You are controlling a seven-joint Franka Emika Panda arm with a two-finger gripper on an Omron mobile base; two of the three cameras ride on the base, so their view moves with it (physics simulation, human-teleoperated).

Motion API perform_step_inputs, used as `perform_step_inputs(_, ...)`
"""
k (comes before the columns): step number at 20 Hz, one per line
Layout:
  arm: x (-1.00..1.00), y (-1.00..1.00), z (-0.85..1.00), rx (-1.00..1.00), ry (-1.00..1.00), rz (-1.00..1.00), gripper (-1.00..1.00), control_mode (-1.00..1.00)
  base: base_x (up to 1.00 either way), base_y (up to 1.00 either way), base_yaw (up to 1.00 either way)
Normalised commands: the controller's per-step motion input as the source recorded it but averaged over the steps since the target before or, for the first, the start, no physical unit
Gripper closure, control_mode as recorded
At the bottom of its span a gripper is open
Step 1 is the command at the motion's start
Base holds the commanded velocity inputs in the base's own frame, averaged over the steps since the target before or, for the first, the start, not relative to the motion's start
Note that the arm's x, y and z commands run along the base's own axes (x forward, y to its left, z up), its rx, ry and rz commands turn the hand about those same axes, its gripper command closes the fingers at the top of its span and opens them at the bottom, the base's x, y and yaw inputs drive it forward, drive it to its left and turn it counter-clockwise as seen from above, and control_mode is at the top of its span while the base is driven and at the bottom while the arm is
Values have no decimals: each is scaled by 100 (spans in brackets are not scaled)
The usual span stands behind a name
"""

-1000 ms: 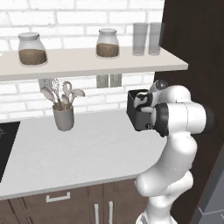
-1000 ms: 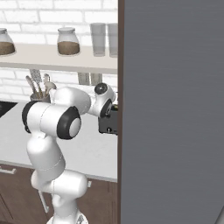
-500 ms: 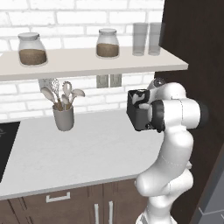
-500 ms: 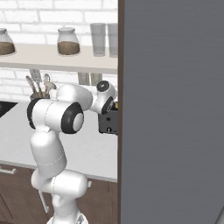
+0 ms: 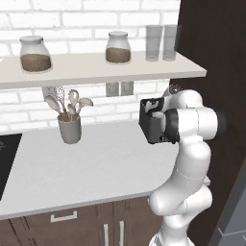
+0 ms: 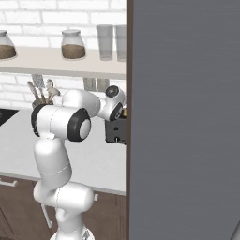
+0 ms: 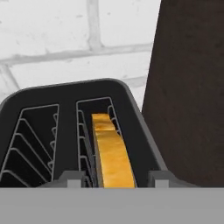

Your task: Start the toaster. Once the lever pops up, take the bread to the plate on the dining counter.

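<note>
— That toaster (image 7: 131, 105), what is it made of? Plastic?
— It looks like it: black, matt, smooth along the rim. The guides (image 7: 26, 144) inside the slots are thin grey wire, metal by the look.
— And the bread (image 7: 111, 153) in the slot?
— Golden-brown edge, slightly rough, with a dull sheen.
— The worktop (image 5: 96, 163)?
— Pale, smooth, matt, like stone or laminate. The wall (image 5: 96, 7) behind is white brick with flat grey joints.
— The cupboards below?
— Dark brown wood grain on the cabinet fronts (image 5: 91, 226), with small metal handles (image 5: 63, 216).
— On the shelf (image 5: 96, 67)?
— Clear glass jars (image 5: 118, 47) and tumblers (image 5: 153, 42). The utensil cup (image 5: 70, 129) is plain matt grey.
</note>
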Motion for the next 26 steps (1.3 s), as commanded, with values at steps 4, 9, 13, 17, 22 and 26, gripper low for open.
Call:
perform_step_inputs(4, -5, 0, -3, 0, -12, 3, 100, -100, 0, 0, 0)
perform_step_inputs(9, -25, 0, 0, 0, -19, 2, 100, -100, 0, 0, 0)
perform_step_inputs(13, -60, 0, 34, 0, -30, 0, 100, -100, 0, 0, 0)
perform_step_inputs(17, -45, 0, 84, 0, -31, 0, 100, -100, 0, 0, 0)
perform_step_inputs(22, -41, 0, 92, 0, -18, 0, 100, -100, 0, 0, 0)
perform_step_inputs(26, -58, 1, 72, 0, -4, 0, 100, -100, 0, 0, 0)
